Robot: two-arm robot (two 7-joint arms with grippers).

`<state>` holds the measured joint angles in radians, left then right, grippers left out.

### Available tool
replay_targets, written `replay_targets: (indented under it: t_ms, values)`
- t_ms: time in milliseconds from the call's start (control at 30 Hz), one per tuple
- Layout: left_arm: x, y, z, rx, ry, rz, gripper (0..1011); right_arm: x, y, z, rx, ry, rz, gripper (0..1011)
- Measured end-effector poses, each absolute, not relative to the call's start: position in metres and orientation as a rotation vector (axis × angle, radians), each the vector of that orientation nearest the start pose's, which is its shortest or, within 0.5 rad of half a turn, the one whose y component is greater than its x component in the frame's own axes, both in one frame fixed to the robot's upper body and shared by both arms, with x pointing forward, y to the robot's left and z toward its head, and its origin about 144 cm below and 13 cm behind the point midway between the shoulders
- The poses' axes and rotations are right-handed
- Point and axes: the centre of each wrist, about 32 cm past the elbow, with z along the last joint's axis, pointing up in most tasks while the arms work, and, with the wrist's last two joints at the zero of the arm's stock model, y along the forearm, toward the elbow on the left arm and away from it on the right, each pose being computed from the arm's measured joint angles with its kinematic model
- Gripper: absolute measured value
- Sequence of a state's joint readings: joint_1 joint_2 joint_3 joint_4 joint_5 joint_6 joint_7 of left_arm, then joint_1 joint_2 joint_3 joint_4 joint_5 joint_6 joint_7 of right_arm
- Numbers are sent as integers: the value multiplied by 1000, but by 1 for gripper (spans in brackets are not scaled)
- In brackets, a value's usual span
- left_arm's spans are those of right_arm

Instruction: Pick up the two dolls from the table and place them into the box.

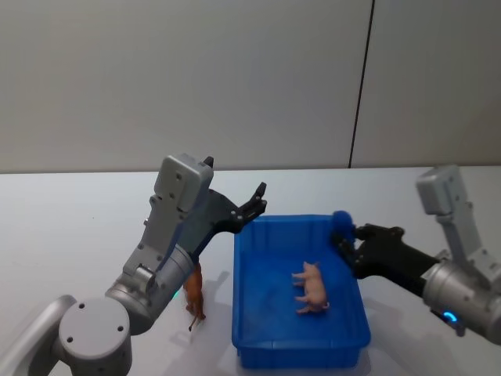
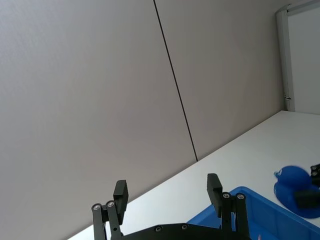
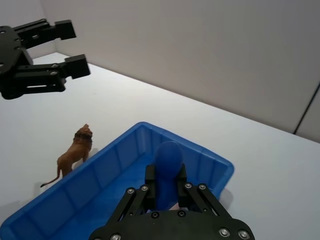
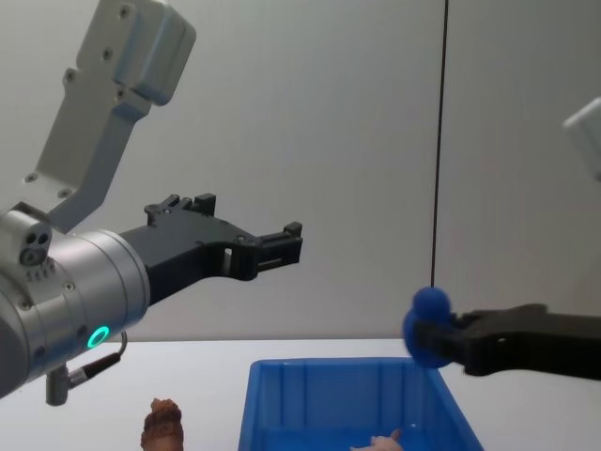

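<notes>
The right gripper (image 1: pixel 347 235) is closed on the blue doll (image 1: pixel 341 222), its fingers pinching the lower body with the rounded head standing clear above them. It hangs at the far right corner of the bin (image 1: pixel 301 354), seemingly over the rim itself rather than over the floor, though height above the rim is hard to judge. The pink doll (image 1: pixel 311 287) already lies inside, toward the right of the floor.

To finish well, I would carry the blue doll inward past the thick rim before letting go, then lower it somewhat so it neither bounces out nor catches the wall. A drop from here might strike the rim and roll onto the counter (image 1: pixel 78 235).

The best room is the bare floor left of and beyond the pink doll. The left gripper (image 1: pixel 255 202) is raised near the bin's far left corner, spread wide and empty, well apart from the right. A lion (image 1: pixel 193 290) stands on the counter just beside the bin's left wall, outside the path.
</notes>
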<state>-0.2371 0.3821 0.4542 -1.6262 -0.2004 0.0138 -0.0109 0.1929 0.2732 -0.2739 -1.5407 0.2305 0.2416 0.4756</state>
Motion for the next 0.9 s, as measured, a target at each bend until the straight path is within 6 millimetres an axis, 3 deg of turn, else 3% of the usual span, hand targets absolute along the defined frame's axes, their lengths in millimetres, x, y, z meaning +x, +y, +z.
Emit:
replay_targets:
  t_ms: [233, 333, 900]
  values:
    - [492, 198, 1204, 61, -268, 1124, 1001, 508, -212, 1181, -179, 96, -803, 195]
    - [492, 198, 1204, 61, -268, 1124, 1001, 509, -207, 1180, -185, 104, -789, 324]
    - [492, 198, 1204, 61, -268, 1124, 1001, 507, -200, 1178, -152, 93, -767, 843]
